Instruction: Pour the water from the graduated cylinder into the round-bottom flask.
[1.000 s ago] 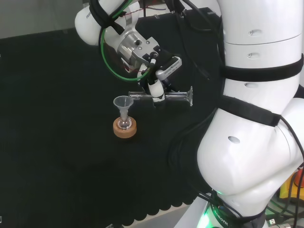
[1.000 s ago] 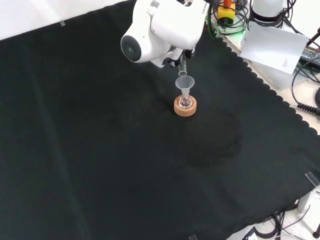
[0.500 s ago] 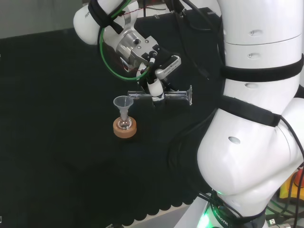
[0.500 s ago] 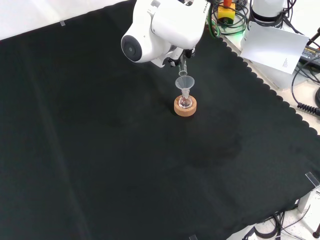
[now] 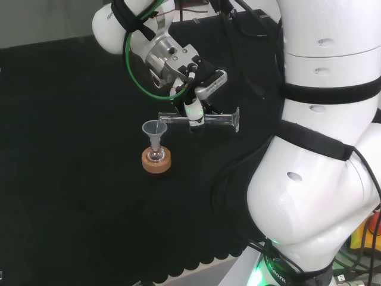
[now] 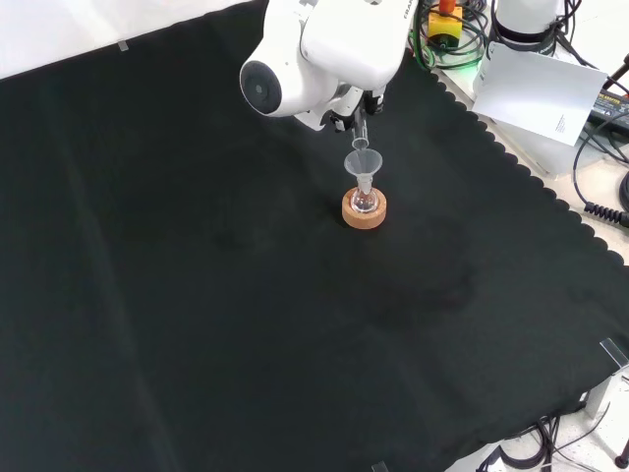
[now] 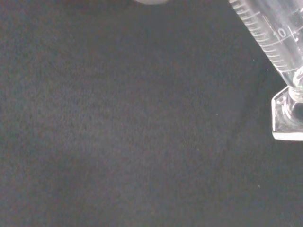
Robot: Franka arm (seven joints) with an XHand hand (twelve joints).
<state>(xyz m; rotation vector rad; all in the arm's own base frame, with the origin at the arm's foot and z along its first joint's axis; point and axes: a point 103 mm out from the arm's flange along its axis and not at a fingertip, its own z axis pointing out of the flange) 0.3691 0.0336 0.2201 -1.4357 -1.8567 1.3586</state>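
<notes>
A clear graduated cylinder [image 5: 208, 118] lies about level in the air, held in my hand [image 5: 193, 113], whose fingers are curled round its middle. Its mouth points left in the head view, just above and right of a clear funnel [image 5: 154, 128]. The funnel stands in a small round-bottom flask [image 5: 156, 156] resting on a cork ring [image 5: 157, 161]. From the front, the cylinder's mouth [image 6: 360, 144] hangs just above the funnel [image 6: 364, 162], with the flask [image 6: 365, 202] and cork ring [image 6: 364, 211] below. The wrist view shows the cylinder's scale [image 7: 272, 38] and its foot [image 7: 287, 118].
The black cloth [image 6: 197, 295] spreads wide around the cork ring. Its scalloped edge [image 6: 521, 167] runs along the right of the front view, with cables and a white sheet [image 6: 541, 93] beyond. My arm's white links [image 5: 321, 149] stand at the right of the head view.
My hand and the cylinder have edged a little to the left in the head view. The flask, funnel and cork ring stay where they were.
</notes>
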